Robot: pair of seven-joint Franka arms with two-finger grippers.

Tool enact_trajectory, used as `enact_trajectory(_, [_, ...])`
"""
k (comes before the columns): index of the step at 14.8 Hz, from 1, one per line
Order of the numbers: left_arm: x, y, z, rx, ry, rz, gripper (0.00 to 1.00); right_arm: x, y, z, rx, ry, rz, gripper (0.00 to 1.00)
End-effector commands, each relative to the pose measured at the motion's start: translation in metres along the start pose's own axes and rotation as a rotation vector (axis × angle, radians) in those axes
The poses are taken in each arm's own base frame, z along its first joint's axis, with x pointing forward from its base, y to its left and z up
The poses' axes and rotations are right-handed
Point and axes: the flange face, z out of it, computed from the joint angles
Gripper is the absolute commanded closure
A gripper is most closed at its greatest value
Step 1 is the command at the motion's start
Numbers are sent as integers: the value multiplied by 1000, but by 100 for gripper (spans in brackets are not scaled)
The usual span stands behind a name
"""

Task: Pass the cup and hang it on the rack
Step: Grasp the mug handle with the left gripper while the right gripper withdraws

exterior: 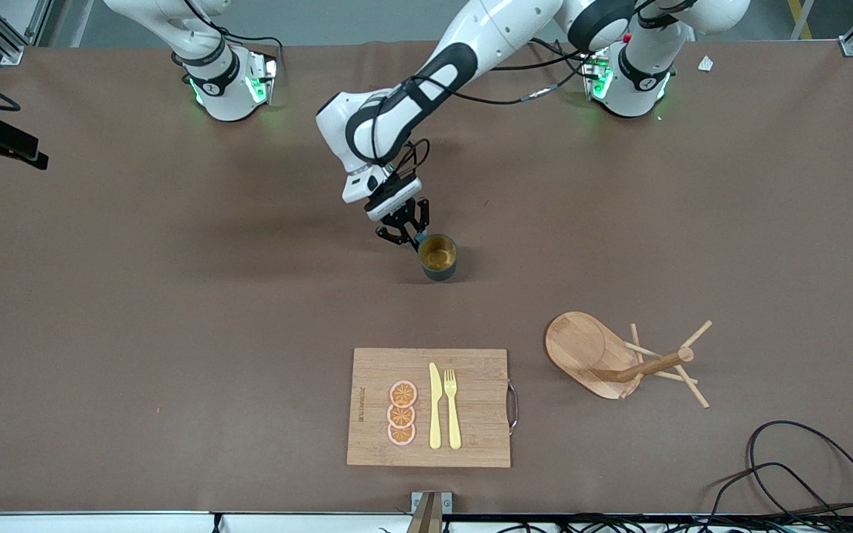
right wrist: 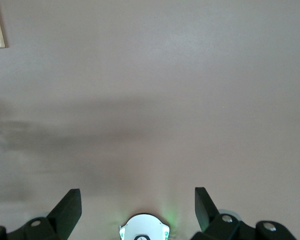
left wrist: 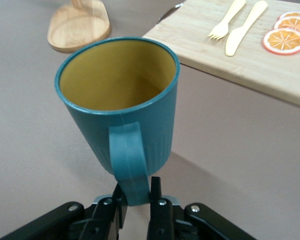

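Cup (exterior: 438, 256): dark teal, ribbed, yellowish-brown inside, held mouth-up just above the middle of the bench (exterior: 138, 296), farther from the front camera than the cutting board (exterior: 430, 407), with no clear gap under it in the front view. Being gripped at its loop handle (left wrist: 129, 165) by the left gripper (exterior: 406, 228), jaws clamped on the handle's two sides. Left arm reaching in from its base toward the bench's middle.

Showing only in the left wrist view: the cup (left wrist: 119, 105) tipping slightly away from the gripper (left wrist: 138, 202), the vertical ribs on its wall, the handle passing down between the black fingers (left wrist: 157, 200).

Showing whole only in the front view: the rack (exterior: 619, 357), light wood, lying toward the left arm's end of the bench, well apart from the cup, nearer the front camera, its post and thin pegs (exterior: 682, 370) pointing toward the left arm's end. The left wrist view catching just part of its oval base (left wrist: 79, 25).

On the cutting board: three orange slices (exterior: 401, 413), a yellow knife (exterior: 435, 406), a yellow fork (exterior: 452, 409). Some dark lettering along the board's edge, too small to read.

Right gripper (right wrist: 138, 205) appearing at the left edge of the front view; in its own wrist view hanging over bare bench, jaws wide apart, arm waiting.
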Motion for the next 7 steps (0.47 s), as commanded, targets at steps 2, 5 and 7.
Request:
enact_trajectory(2, [89,3,-49,-29,-249,-76,99,-20,4,-6,-12,24,4,0])
enact_trajectory(5, [197,-4,-74,-78,-515,-164,100,-24,1,-11,-13,13,36,0])
enact_trajectory(7, [261,-17,-76,-111,-671,-191,100,-25,1,-14,-12,21,41,0])
